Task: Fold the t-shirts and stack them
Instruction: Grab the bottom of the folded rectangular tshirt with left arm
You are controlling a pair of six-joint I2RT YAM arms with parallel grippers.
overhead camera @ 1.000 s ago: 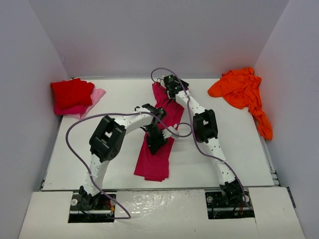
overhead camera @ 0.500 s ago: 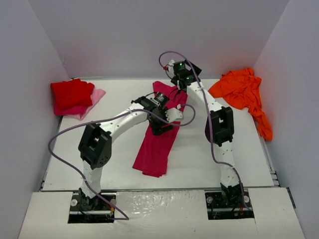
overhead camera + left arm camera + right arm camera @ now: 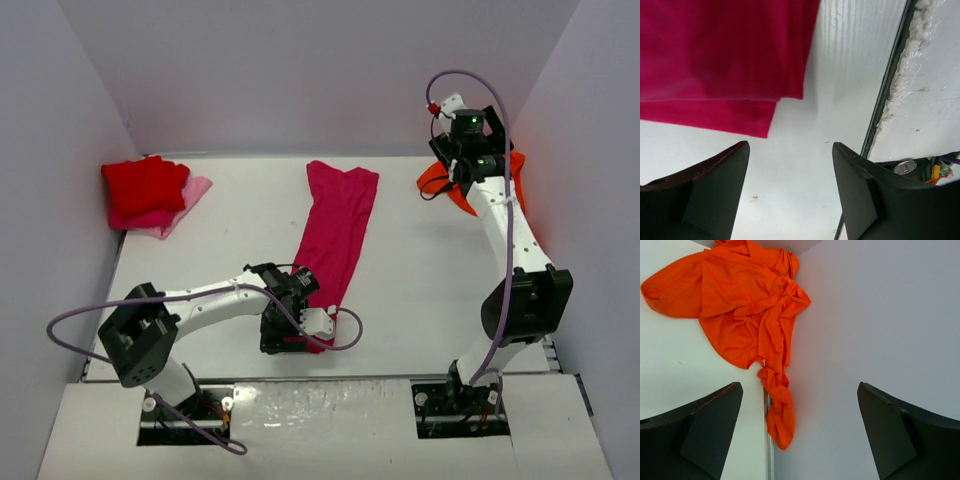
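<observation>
Left gripper (image 3: 790, 147) wide beside magenta t-shirt (image 3: 720, 55); right gripper (image 3: 800, 387) wide, seemingly above orange t-shirt (image 3: 740, 300).

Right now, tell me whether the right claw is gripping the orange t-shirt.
No: in the right wrist view the right claw stands open and empty, with the orange t-shirt lying crumpled beyond it.

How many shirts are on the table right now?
5: red shirt atop deep pink and pale pink shirts, far left; magenta shirt, centre; orange shirt, crumpled far right. More may hide beneath.
</observation>
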